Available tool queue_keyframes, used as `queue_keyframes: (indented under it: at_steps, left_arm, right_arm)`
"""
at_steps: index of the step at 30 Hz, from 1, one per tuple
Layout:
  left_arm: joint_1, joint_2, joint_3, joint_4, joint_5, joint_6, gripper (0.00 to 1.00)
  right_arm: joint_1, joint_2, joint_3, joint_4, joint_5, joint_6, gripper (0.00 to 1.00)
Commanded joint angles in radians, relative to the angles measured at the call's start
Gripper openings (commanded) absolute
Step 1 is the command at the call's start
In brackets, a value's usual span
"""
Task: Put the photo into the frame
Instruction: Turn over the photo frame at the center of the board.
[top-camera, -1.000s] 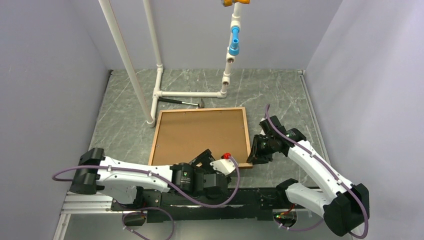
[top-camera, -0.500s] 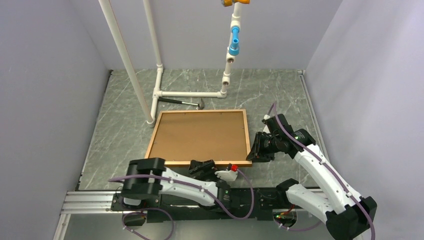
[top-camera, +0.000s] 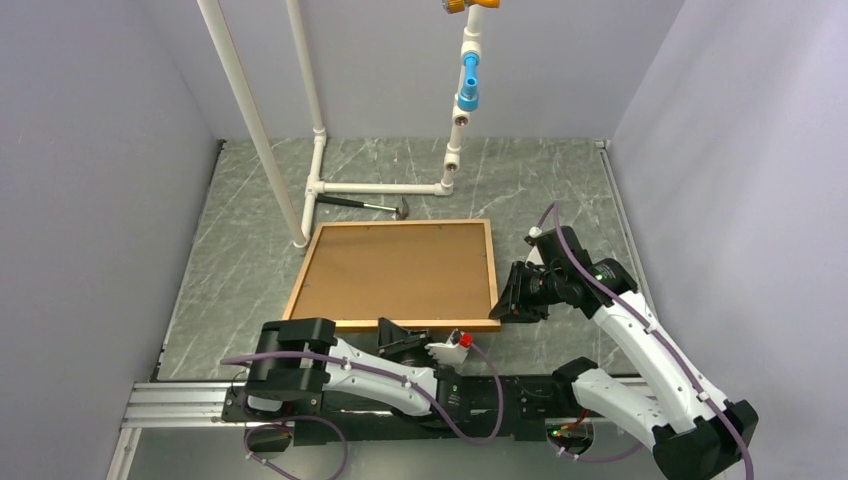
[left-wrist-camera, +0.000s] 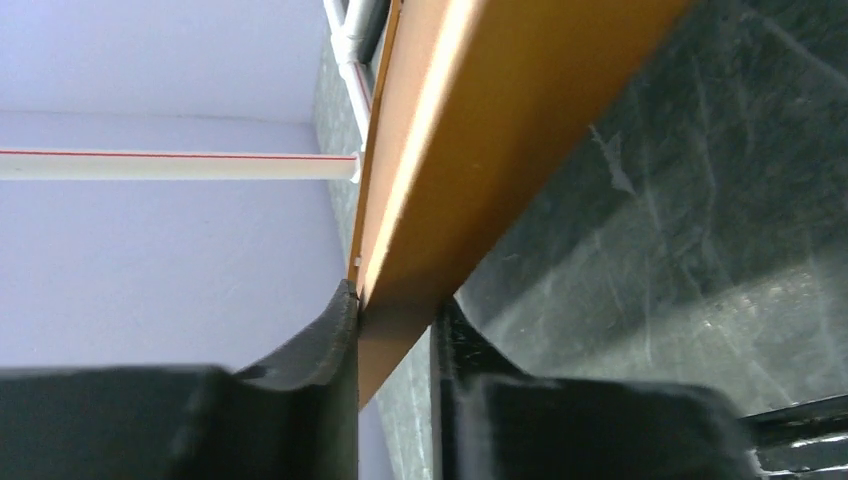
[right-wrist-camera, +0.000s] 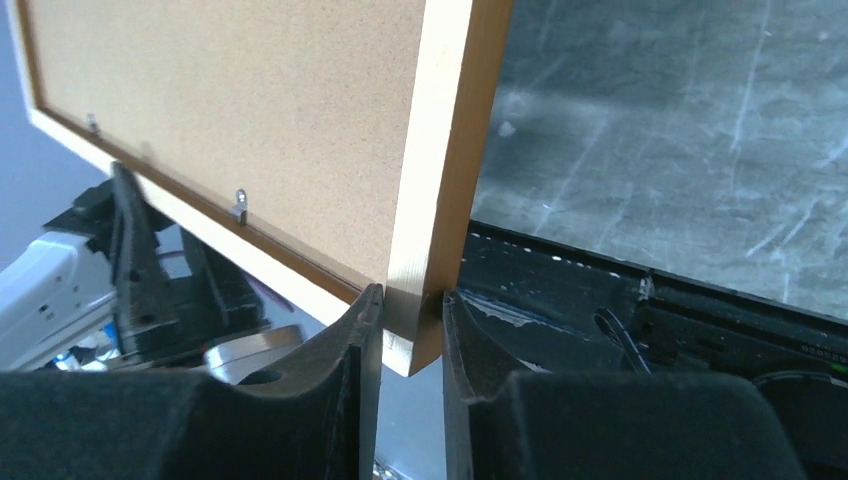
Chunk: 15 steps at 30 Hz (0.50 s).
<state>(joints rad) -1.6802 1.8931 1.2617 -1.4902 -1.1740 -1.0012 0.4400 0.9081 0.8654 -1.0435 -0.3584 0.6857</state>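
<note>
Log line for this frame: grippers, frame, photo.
left gripper: shut on frame near rail | right gripper: shut on frame right rail | backing board: in frame, facing up | photo: not visible

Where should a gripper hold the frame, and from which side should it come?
Take a thin outer rail of the frame, coming from outside its edge. It is broad with a filled middle, so only a rail can be pinched.

No readable text, labels, brands or numbers in any view, frame plain and unmarked
</note>
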Motion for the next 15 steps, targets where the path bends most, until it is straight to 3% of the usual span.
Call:
queue_keyframes:
  at_steps: [1,3,7,13,15]
  left_arm:
    - [0.001,-0.053,0.012,-0.040,-0.051,-0.097,0.02]
    - [0.005,-0.045,0.026,-0.082,-0.058,-0.124,0.00]
    - [0.006,-0.067,0.043,-0.084,-0.060,-0.089,0.00]
    - [0.005,-0.153,0.072,-0.078,-0.061,-0.034,0.00]
    - [0.002,-0.190,0.078,-0.066,-0.057,-0.005,0.00]
  right_arm:
    - [0.003,-0.036,0.066,0.026,-0.093,-0.001,0.00]
    - [0.004,-0.042,0.076,0.033,-0.093,-0.007,0.06]
    - [0.003,-0.086,0.113,0.073,-0.073,-0.007,0.51]
    - [0.003,-0.130,0.165,0.126,-0.053,-0.066,0.99]
    - [0.003,-0.141,0.185,0.145,-0.043,-0.103,1.00]
